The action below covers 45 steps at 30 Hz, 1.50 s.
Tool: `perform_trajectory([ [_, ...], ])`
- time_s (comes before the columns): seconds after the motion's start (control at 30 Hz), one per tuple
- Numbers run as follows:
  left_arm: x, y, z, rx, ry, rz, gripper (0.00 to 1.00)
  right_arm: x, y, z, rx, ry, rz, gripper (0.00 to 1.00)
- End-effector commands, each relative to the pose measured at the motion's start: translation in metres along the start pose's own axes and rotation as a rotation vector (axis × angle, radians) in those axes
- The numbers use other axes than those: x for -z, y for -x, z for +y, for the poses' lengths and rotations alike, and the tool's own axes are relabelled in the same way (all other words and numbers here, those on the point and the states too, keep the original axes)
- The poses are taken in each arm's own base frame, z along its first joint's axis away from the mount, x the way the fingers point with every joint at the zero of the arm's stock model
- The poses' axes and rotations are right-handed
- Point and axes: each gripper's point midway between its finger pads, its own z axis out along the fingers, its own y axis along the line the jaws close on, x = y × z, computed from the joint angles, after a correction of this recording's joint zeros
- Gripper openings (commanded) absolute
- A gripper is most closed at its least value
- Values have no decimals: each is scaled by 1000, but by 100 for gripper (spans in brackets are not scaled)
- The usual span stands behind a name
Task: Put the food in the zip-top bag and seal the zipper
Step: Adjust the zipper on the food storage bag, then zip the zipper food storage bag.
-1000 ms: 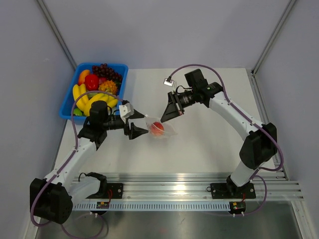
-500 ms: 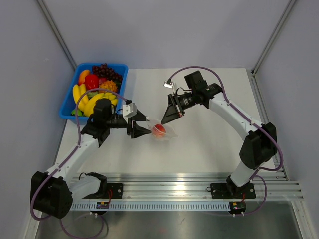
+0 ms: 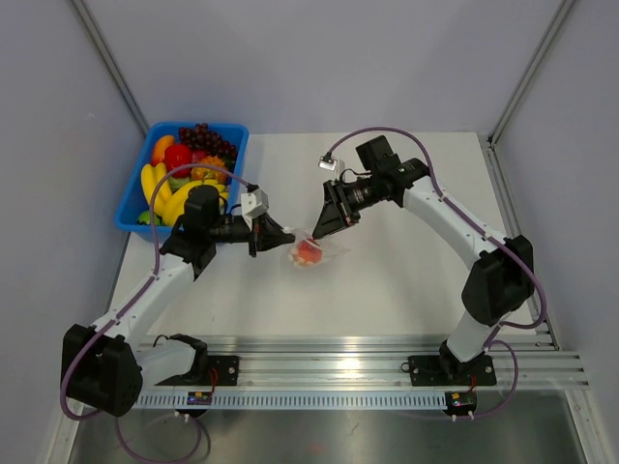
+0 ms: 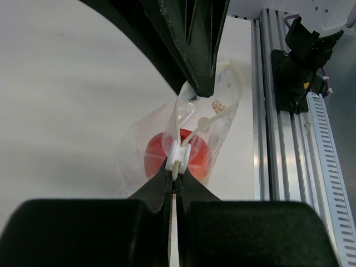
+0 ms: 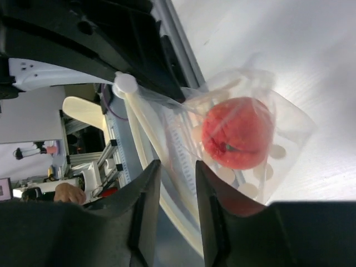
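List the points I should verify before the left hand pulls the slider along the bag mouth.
1. Peach fully inside the zip-top bag: ok.
2. Left hand shut on the white slider: ok.
3. Right hand clamped on the bag edge: cannot tell. The strip runs between its fingers, but a gap shows.
4. Zipper already sealed: not ok. Its two strips stand apart.
5. Bag apart from the blue bin: ok.

White table (image 3: 406, 280) bears blue bin (image 3: 241, 153) and, seemingly, zip-top bag (image 3: 327, 253).
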Motion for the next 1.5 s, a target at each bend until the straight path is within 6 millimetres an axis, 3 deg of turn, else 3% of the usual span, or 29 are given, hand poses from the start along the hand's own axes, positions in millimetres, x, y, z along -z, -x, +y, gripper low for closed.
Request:
perform_trajectory([
  [0.0,1,31,12,-21,75,-39,0,9,18,-19,2,-201,-46,42],
  [0.07,3,31,19,12,131,-25,0,13,23,-26,44,-323,-63,51],
  [0.13,6,29,20,43,157,-12,0,19,27,-19,108,-400,-74,64],
  [0.23,8,29,15,62,152,3,0,25,31,-18,194,-532,-70,70],
  [0.57,10,22,9,96,122,64,0,9,34,4,435,-528,-22,72],
  [0.97,8,18,12,115,124,71,0,18,53,37,506,-492,-118,72],
  [1.2,7,24,11,114,111,58,0,-20,36,26,528,-481,-2,74],
  [1.47,7,24,3,113,67,60,0,-28,48,13,536,-513,-15,68],
])
